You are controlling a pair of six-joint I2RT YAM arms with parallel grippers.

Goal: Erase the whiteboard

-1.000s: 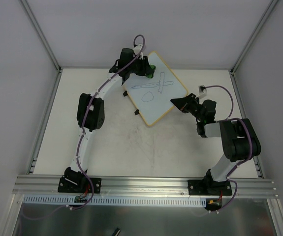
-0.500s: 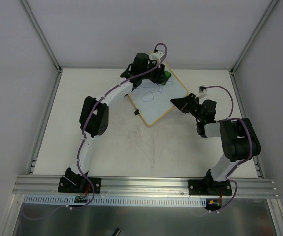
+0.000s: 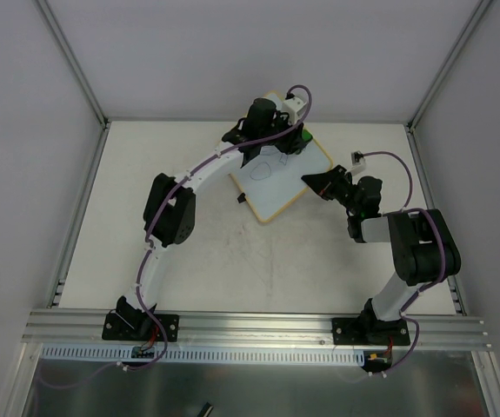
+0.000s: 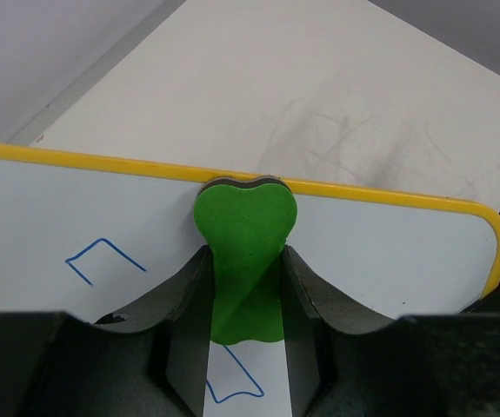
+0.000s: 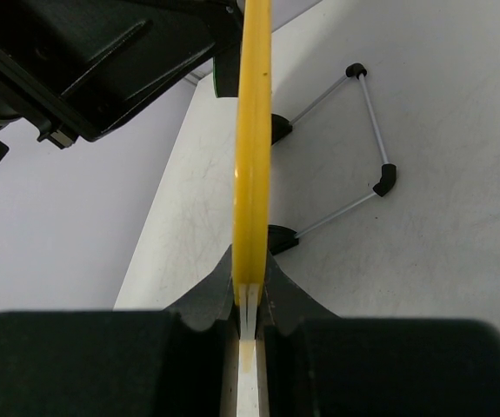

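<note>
Yellow-framed whiteboard (image 3: 277, 181) sits clamped edgewise in the right hand (image 3: 310, 181).

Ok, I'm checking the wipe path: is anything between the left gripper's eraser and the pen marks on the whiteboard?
Nothing visible. The left gripper holds the green eraser against the whiteboard, blue marks on bare board beside it; the right gripper clamps only the board's edge.
</note>
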